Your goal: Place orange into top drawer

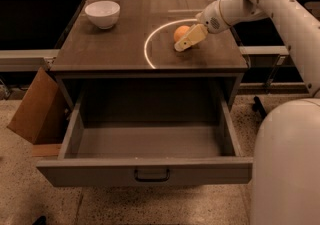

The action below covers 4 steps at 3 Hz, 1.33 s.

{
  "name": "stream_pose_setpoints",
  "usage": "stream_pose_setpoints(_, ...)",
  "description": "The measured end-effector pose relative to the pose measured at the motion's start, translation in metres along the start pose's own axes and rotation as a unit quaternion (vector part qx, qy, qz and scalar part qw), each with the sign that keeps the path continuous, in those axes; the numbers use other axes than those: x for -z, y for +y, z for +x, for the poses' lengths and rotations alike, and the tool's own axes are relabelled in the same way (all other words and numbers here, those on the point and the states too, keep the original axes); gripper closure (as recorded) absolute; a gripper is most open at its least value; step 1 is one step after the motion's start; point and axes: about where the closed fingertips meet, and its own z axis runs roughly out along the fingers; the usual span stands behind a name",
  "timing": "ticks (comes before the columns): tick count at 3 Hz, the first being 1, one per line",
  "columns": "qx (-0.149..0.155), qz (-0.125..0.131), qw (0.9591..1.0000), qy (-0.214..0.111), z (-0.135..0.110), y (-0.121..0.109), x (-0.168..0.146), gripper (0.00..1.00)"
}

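Observation:
The orange (179, 32) rests on the dark cabinet top (110, 49), inside a bright ring of light. My gripper (184, 42) reaches in from the right and sits against the orange's front right side, down at the surface. The top drawer (145, 169) is pulled wide open below the cabinet top. Its grey inside holds nothing, and its dark bar handle (151, 174) sits at the centre of the front panel.
A white bowl (102, 13) stands at the back left of the cabinet top. A brown cardboard box (35, 106) leans against the cabinet's left side. My white arm and base (287, 164) fill the right side.

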Motion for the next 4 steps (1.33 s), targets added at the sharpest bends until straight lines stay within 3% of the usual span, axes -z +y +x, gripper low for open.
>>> stream_pose_setpoints(1,0.0,-0.005,1.0,0.005,0.001,0.002,-0.008,0.24)
stream_pose_setpoints(2,0.009,-0.01,0.9999,0.002,-0.003,0.009,-0.01,0.55)
stream_pose_setpoints(3,0.021,-0.009,0.9997,-0.006,-0.006,0.017,0.0,0.78)
stream_pose_setpoints(4,0.053,0.007,0.9978,-0.039,-0.021,0.036,0.042,0.99)
